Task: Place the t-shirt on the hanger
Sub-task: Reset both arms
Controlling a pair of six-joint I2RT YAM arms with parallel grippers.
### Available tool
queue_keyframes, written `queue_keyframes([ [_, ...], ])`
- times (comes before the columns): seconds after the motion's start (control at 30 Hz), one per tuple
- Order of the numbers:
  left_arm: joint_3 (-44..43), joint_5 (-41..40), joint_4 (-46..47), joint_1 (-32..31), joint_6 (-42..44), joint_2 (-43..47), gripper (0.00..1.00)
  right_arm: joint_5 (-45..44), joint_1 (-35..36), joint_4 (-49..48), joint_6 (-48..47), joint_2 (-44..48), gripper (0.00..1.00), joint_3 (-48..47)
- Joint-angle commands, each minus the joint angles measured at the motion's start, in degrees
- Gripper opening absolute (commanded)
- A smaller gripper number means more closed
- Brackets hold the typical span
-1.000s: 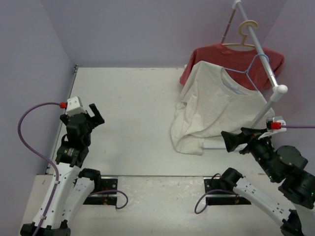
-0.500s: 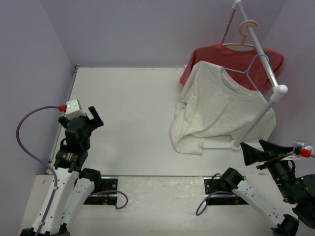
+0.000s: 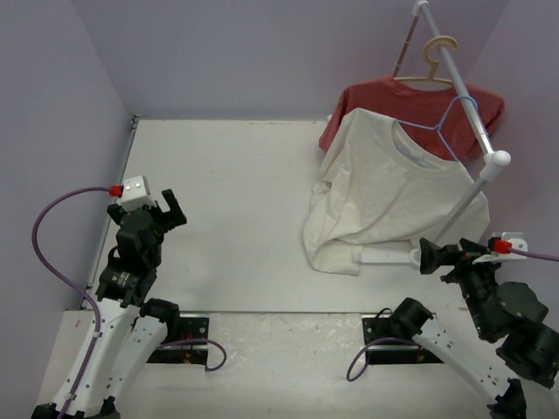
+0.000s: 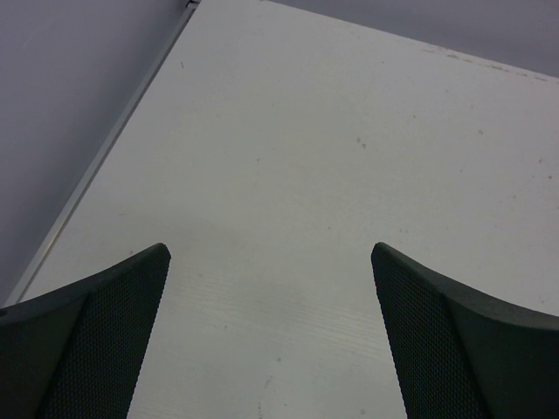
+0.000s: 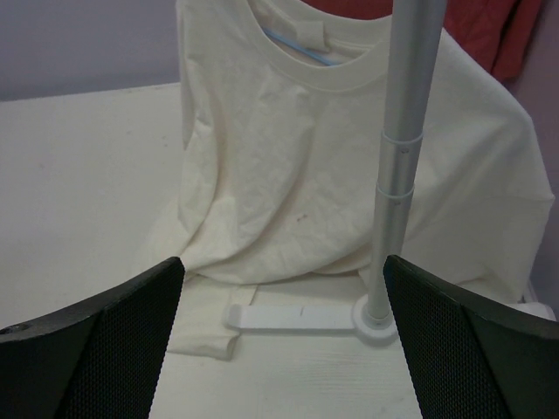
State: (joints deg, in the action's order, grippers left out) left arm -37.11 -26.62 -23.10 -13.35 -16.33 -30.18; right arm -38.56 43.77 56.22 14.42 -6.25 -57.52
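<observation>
The cream-white t-shirt (image 3: 384, 192) hangs on the light-blue wire hanger (image 3: 444, 131), whose hook is over the slanted rail of the rack (image 3: 463, 78). The shirt's lower hem rests on the table. In the right wrist view the t-shirt (image 5: 288, 175) fills the middle, with the hanger (image 5: 293, 45) showing inside the collar. My right gripper (image 3: 430, 257) (image 5: 284, 262) is open and empty, just in front of the rack's base, apart from the shirt. My left gripper (image 3: 166, 211) (image 4: 269, 253) is open and empty over bare table at the left.
A red t-shirt (image 3: 393, 96) on a beige hanger (image 3: 434, 65) hangs behind the cream one. The rack's upright pole (image 5: 402, 157) and its white foot (image 5: 297, 316) stand right before my right gripper. Purple walls enclose the white table (image 3: 236, 192).
My right arm pulled back to the right and down, then came partly forward again toward the rack's base. My left arm barely moved. The shirt and hanger have not moved.
</observation>
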Motion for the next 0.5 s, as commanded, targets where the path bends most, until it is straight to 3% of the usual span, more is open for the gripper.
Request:
queue_keyframes([
  [0.0,0.84,-0.01,3.58,-0.8,2.6,0.64,1.0,-7.22,0.14,-1.55,-1.85,-3.5,0.99,1.84],
  [0.47,1.34,0.29,4.26,-1.42,3.17,0.91,1.0,-7.17,0.18,-1.88,-1.32,-0.81,0.99,3.12],
])
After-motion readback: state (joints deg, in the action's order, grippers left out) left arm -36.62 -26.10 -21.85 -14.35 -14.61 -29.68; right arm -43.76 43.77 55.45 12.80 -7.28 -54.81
